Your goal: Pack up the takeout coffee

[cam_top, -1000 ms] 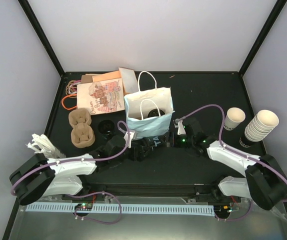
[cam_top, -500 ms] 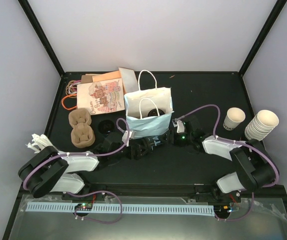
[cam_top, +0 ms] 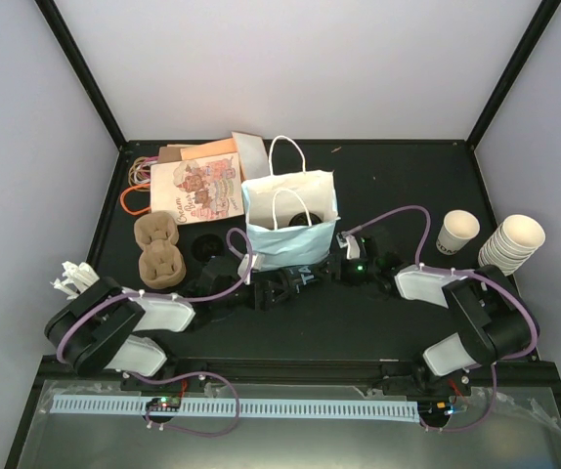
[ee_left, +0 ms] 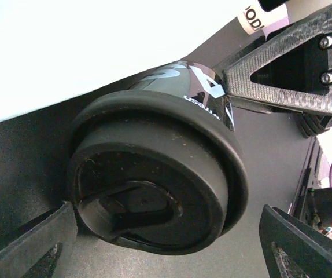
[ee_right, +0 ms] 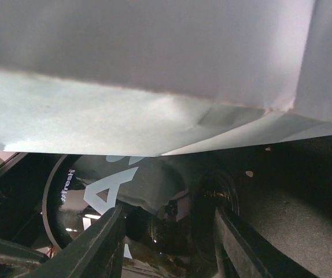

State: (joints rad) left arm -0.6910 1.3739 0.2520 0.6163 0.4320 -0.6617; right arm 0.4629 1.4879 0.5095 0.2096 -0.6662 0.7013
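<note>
The paper bag (ee_right: 154, 69), cut off at the top edge, hides part of the takeout coffee (ee_right: 96, 191).

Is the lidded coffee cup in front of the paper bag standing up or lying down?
Lying on its side: the overhead view shows the takeout coffee's printed wall facing up, and its black lid faces sideways.

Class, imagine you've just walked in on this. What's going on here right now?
Two robot arms are working on a dark, lidded takeout coffee that lies on its side just in front of the standing paper bag. The left claw straddles the lid end, open and not gripping. The right claw is at the cup's other end, and it is unclear whether it has a grip. The cup is not yet in the bag.
</note>
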